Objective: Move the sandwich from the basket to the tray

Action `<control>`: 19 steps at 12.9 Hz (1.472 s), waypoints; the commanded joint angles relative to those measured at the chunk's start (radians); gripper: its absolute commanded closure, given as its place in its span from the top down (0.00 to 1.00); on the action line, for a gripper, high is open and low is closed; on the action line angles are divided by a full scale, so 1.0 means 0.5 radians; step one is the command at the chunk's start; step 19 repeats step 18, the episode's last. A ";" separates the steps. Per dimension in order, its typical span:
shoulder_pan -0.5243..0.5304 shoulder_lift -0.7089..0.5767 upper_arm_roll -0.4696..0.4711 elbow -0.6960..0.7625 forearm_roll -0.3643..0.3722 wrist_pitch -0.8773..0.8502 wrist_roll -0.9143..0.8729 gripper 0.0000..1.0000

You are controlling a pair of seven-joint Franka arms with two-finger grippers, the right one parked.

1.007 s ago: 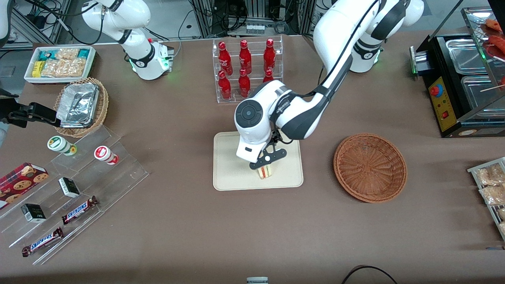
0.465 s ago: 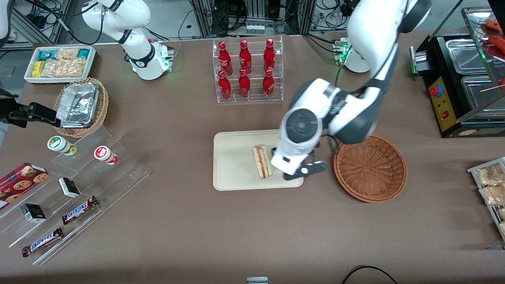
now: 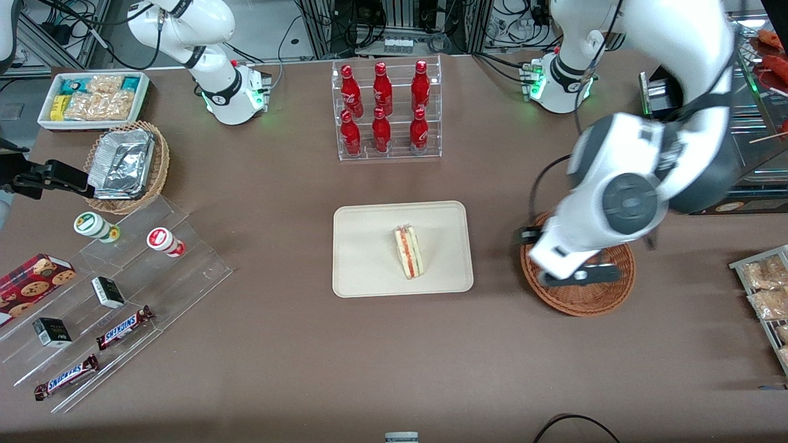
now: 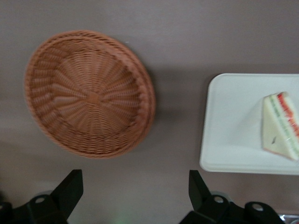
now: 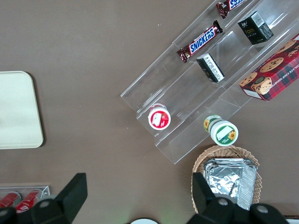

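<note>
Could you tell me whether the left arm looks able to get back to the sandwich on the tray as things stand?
Probably yes. The sandwich lies alone on the tray, with nothing over or against it. The gripper, open and holding nothing, hangs above the basket right beside the tray.
</note>
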 commanded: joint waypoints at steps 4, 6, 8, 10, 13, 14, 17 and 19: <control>0.263 -0.436 -0.017 -0.413 -0.038 0.025 0.488 1.00; 0.300 -0.558 -0.011 -0.456 -0.041 -0.002 0.610 1.00; 0.352 -0.614 0.004 -0.450 -0.050 -0.057 0.757 1.00; 0.358 -0.657 0.008 -0.438 -0.050 -0.119 0.865 1.00; 0.364 -0.703 0.060 -0.376 -0.047 -0.174 0.902 1.00; 0.383 -0.727 0.060 -0.376 -0.047 -0.174 0.905 1.00; 0.389 -0.731 0.060 -0.373 -0.050 -0.171 0.912 1.00; 0.389 -0.731 0.060 -0.373 -0.053 -0.168 0.912 1.00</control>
